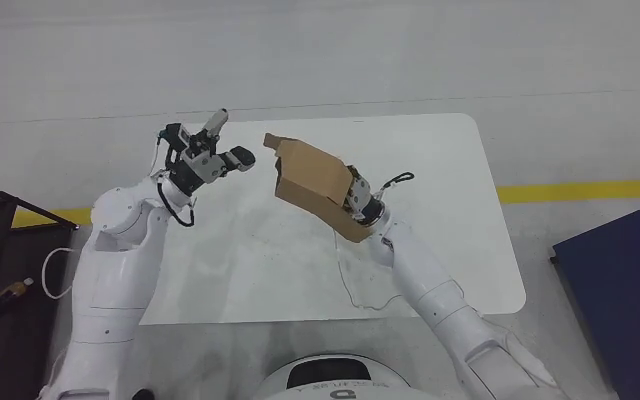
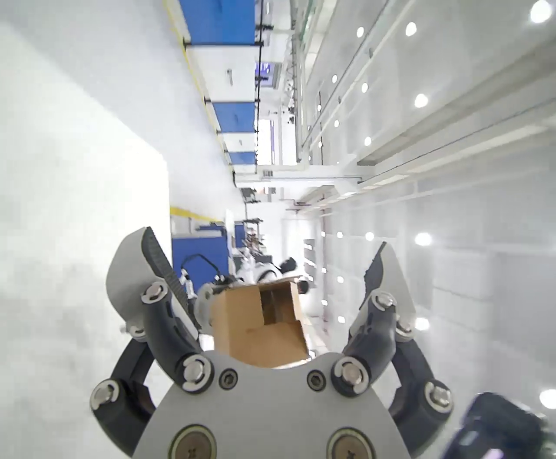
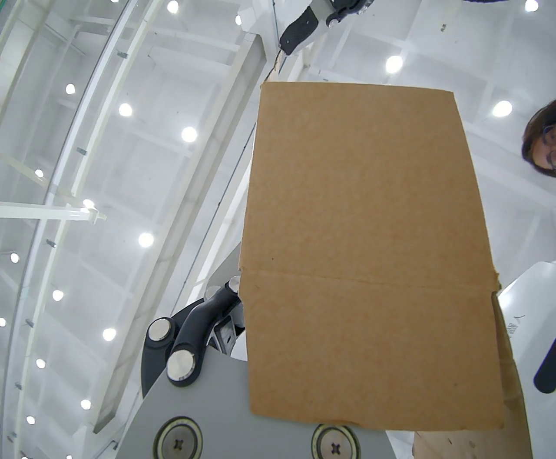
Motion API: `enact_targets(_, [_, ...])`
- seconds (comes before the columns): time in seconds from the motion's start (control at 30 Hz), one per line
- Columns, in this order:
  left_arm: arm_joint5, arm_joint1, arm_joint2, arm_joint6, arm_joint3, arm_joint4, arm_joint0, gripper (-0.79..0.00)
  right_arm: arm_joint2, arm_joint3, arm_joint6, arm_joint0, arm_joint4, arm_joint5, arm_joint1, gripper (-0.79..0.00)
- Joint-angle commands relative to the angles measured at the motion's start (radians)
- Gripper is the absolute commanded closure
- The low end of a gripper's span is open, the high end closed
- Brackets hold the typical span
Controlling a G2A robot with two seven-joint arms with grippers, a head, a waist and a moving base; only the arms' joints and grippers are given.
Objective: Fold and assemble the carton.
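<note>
A brown carton [image 1: 315,183], partly folded with flaps standing out, is held up above the white table [image 1: 440,160] near its middle. My right gripper [image 1: 360,204] is shut on the carton's near right end. In the right wrist view a flat carton panel [image 3: 369,261] with one crease covers the gripper's fingertips. My left gripper [image 1: 232,140] hangs open to the left of the carton, a short gap away and touching nothing. In the left wrist view its open fingers [image 2: 150,265] frame the carton's open end [image 2: 256,326] farther off. One left fingertip [image 3: 302,26] shows beyond the panel's far edge.
The table's bare top stretches to the right [image 1: 450,230] and the front. A yellow floor line [image 1: 570,190] runs past the table's right side. A dark frame [image 1: 15,215] stands off the left edge and a blue object [image 1: 600,280] off the right.
</note>
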Motion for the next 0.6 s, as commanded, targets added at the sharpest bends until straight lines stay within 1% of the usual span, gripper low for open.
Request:
enact_targets(0.0, [0.120,0.002,-0.012,-0.067,0.024,-0.106,-0.016,-0.785,0.003,0.013,0.027,0.005,-0.022,-0.014,0.000,0.000])
enact_targets(0.1, [0.207,0.003,-0.045,-0.124,0.071,-0.248,-0.036,-0.785,0.006,0.038,0.046,0.015,-0.060,-0.042,0.001,0.000])
enact_targets(0.17, [0.255,0.002,-0.059,-0.123,0.098,-0.325,-0.042,-0.785,0.005,0.054,0.045,0.024,-0.089,-0.050,0.002,0.000])
enact_targets(0.2, [0.277,0.003,-0.061,-0.116,0.098,-0.330,-0.046,-0.785,0.004,0.060,0.045,0.027,-0.100,-0.049,0.003,0.000])
enact_targets(0.5, [0.277,0.003,-0.061,-0.116,0.098,-0.330,-0.046,-0.785,0.004,0.069,0.040,0.030,-0.113,-0.038,0.004,0.000])
enact_targets(0.57, [0.296,-0.001,-0.047,-0.110,0.099,-0.380,-0.033,-0.785,0.004,0.069,0.040,0.030,-0.113,-0.038,0.004,0.000])
